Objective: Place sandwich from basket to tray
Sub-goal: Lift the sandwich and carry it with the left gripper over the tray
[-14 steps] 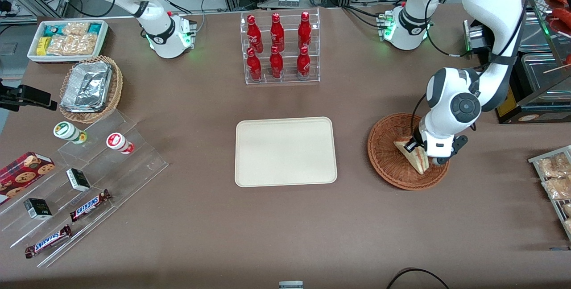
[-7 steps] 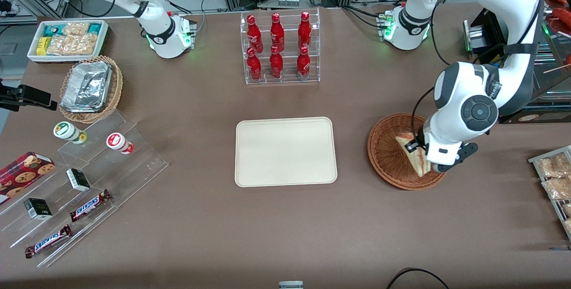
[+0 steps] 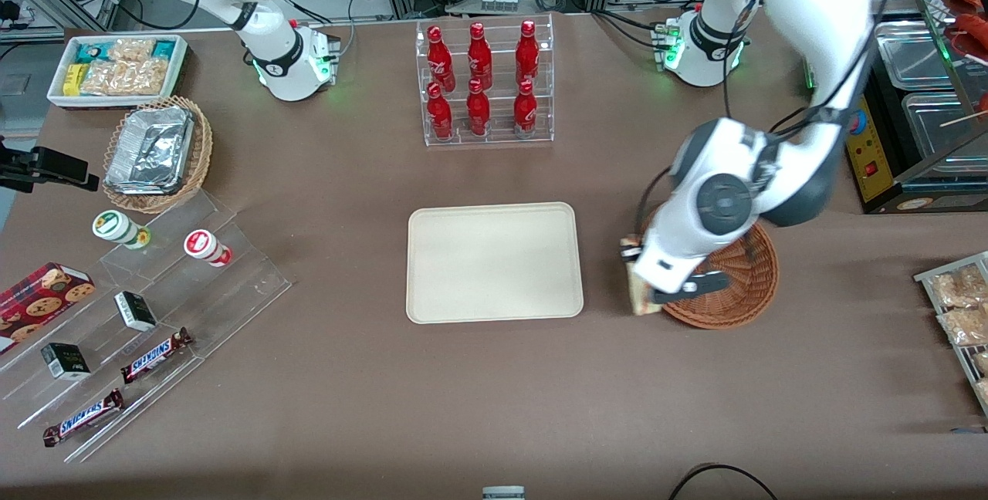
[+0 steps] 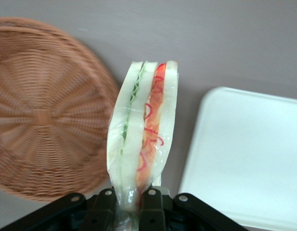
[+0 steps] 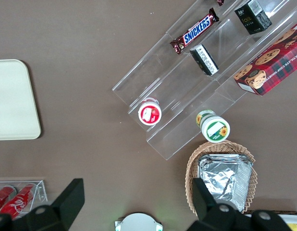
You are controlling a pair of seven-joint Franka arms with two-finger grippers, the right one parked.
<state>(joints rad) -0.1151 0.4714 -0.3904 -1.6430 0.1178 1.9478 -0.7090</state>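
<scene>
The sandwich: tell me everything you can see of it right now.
The sandwich is a wedge of pale white bread slices with a green layer and a red-orange layer between them, in what looks like clear wrap. It stands on edge, clamped at one end by the gripper, whose fingers are shut on it. It hangs in the air, clear of the basket, over the bare table between the basket and the tray, touching neither.

Sandwich (image 4: pixel 142 132) held up between basket (image 3: pixel 745 292) and tray (image 3: pixel 494 262).
Gripper (image 4: pixel 130 196) clamps its wrapped end; basket empty.
</scene>
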